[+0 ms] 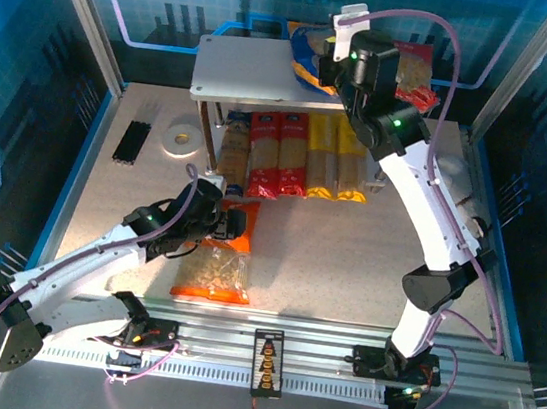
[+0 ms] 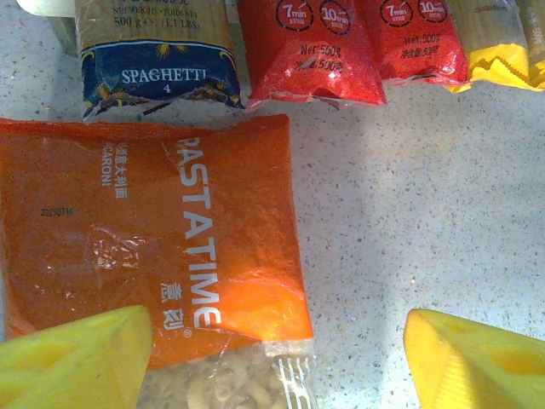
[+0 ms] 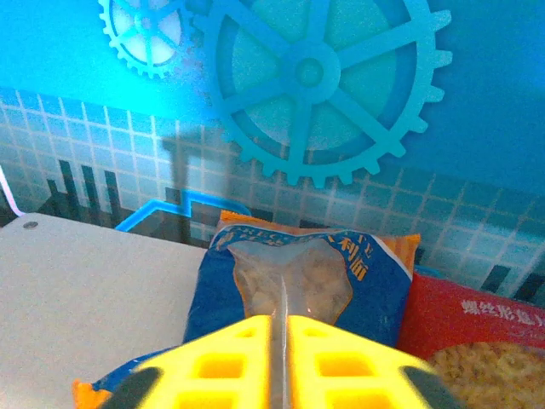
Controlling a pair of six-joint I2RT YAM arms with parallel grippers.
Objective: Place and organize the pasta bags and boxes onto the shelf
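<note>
Hovering left gripper (image 1: 238, 226) (image 2: 277, 368): jaws spread wide over the far end of the bag below. One yellow finger (image 2: 72, 358) is above the bag's corner and the other above bare table. They don't touch it.
Orange pillow-shaped pasta bag (image 1: 214, 272) (image 2: 153, 230): flat on the speckled grey tabletop (image 2: 426, 221), between the arm bases and the rack, with its clear macaroni window towards the near side.
Spaghetti packs: five long narrow ones side by side just beyond the orange bag — blue-and-tan (image 1: 234, 159) (image 2: 153, 60), two red (image 1: 262, 153) (image 1: 292, 157), two yellow (image 1: 322, 156) (image 1: 352, 159). They stick out from under the board.
White-grey board shelf (image 1: 241, 69) (image 3: 94, 290): stands at the far edge of the table.
Right gripper (image 1: 322, 68) (image 3: 281, 366): yellow fingers pressed together — poised at the near edge of the blue bag.
Blue pasta bag with clear window (image 1: 308, 58) (image 3: 289, 273): lying on the board.
Red pasta bag (image 1: 412, 72) (image 3: 485, 341): just beside the blue one, on its right.
</note>
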